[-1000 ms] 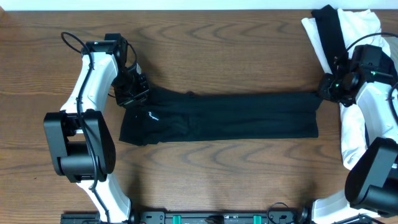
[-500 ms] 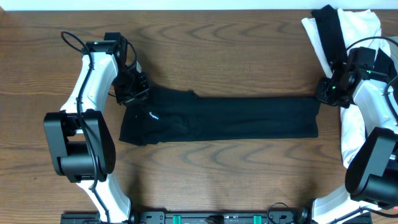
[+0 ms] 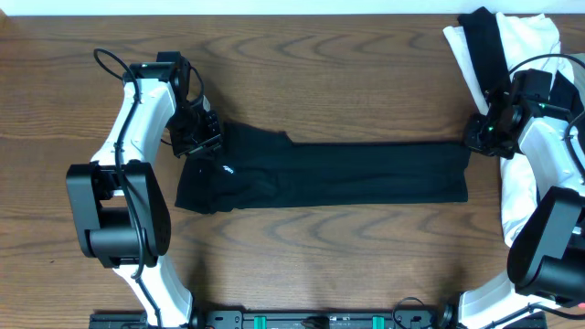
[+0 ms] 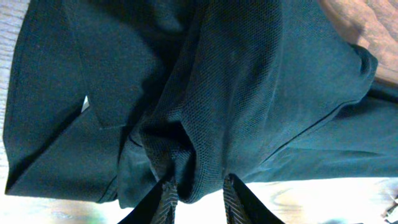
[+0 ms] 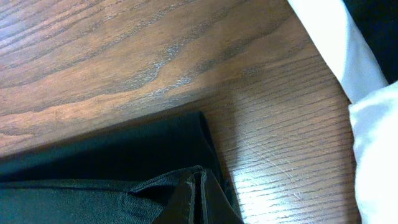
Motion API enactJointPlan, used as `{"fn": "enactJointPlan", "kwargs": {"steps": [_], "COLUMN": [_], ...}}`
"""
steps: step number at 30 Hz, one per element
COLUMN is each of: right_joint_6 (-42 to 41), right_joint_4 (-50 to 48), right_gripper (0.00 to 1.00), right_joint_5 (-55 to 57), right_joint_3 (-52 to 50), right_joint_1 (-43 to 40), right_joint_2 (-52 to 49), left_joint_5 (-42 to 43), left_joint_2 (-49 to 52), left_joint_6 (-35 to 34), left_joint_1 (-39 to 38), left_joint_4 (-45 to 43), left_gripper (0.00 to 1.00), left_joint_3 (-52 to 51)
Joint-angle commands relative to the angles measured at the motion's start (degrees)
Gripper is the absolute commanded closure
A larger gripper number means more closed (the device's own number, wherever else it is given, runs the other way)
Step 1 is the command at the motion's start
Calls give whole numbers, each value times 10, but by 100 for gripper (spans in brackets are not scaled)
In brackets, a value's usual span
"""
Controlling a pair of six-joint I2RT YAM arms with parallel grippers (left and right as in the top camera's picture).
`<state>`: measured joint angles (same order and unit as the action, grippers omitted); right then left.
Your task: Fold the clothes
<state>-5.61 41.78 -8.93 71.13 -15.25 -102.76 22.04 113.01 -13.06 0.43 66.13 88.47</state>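
Observation:
A black garment (image 3: 347, 172) lies flat across the table as a long band, with a small white logo (image 3: 225, 169) near its left end. My left gripper (image 3: 203, 137) is at its upper left corner. In the left wrist view that gripper (image 4: 198, 186) has its jaws parted around a loose bulge of black fabric (image 4: 186, 149), which stands clear of the right finger (image 4: 231, 193). My right gripper (image 3: 475, 137) is at the upper right corner. In the right wrist view it (image 5: 198, 177) is shut, with the garment's hem (image 5: 155, 183) drawn up into the tips.
More clothes, black and white, are heaped at the back right corner (image 3: 494, 41), just behind the right arm. White fabric (image 5: 373, 137) fills the right side of the right wrist view. Wooden table (image 3: 320, 82) surrounds the garment.
The left jaws have parted from shut, loosening the fabric fold. The left arm barely moved. The right gripper dipped a little early on and stays shut.

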Motion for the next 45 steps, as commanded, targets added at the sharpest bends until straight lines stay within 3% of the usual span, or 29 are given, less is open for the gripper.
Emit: {"fn": "enactJointPlan", "kwargs": {"steps": [1,19,24,32,33,36,37,39,40,45], "right_joint_6": [5,5,5,5,5,5,5,5,5,6], "right_joint_4": [0,26,26,11,11,6,1,-4,-4,11], "right_gripper": [98,94,99,99,98,64,57,53,55,85], "right_joint_5": [10,31,31,24,25,25,25,25,24,-31], "right_joint_3": [0,0,0,0,0,0,0,3,6,20], "right_joint_1": [-4,-5,-4,-4,-4,-5,-5,-6,-5,-5], "right_joint_2": [-4,-4,-4,-4,-4,-4,-3,1,3,13], "left_joint_5": [-7,-7,-7,-7,-7,-7,-7,-7,-7,-7], "left_joint_2": [-10,-10,-10,-10,-10,-10,-10,-10,-10,-10], "left_joint_6": [5,5,5,5,5,5,5,5,5,5], "left_joint_1": [-1,-1,-1,-1,-1,-1,-1,-1,-1,-1], "left_joint_4": [2,2,2,2,2,2,2,2,2,2], "left_gripper": [72,72,72,72,72,72,72,71,71,71], "left_joint_3": [-5,-5,-5,-5,-5,-5,-5,-5,-5,-5]}}
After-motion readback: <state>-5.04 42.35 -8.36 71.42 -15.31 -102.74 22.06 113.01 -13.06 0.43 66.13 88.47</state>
